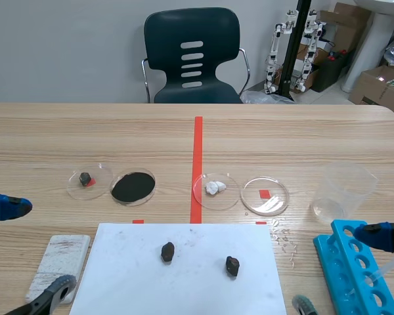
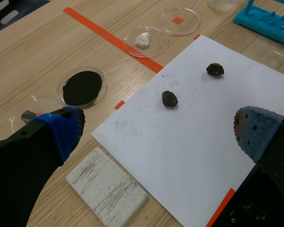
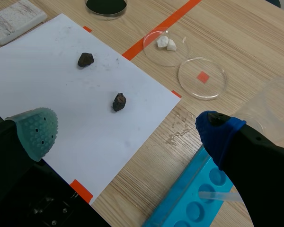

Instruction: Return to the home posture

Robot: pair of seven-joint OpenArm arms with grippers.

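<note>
Left claw (image 2: 157,131) is hanging with its fingers wide apart, gripping nothing; in the scene view its blue tip is poking in at the left edge, just below mid-height, over bare desk (image 1: 302,131). Right claw (image 3: 127,128) is likewise standing open, holding nothing; its blue tip is showing at the right edge, lower part of the frame, over the blue tube rack (image 1: 352,274). The two claws are held well up and well apart, one per side.

White paper sheet (image 1: 184,285) is lying at bottom centre of the scene; left rock (image 1: 167,251) and right rock (image 1: 232,266), both dark, are resting on it, apart from each other, the right one slightly lower in frame.

Four round dishes are running across the middle band:
- lump dish (image 1: 90,181), left of centre, is holding one small dark lump
- powder dish (image 1: 132,187), just beside it, is showing a black fill
- white-bits dish (image 1: 216,191), just right of the red tape line, is holding pale lumps
- empty dish (image 1: 265,195), right beside that, is sitting over a red square mark

Clear beaker (image 1: 343,191) is standing at mid-right, above the rack in frame; white tile (image 1: 59,266) is lying at bottom left, just beside the sheet's edge; dark chair (image 1: 192,56) is standing at top centre, beyond the desk.
</note>
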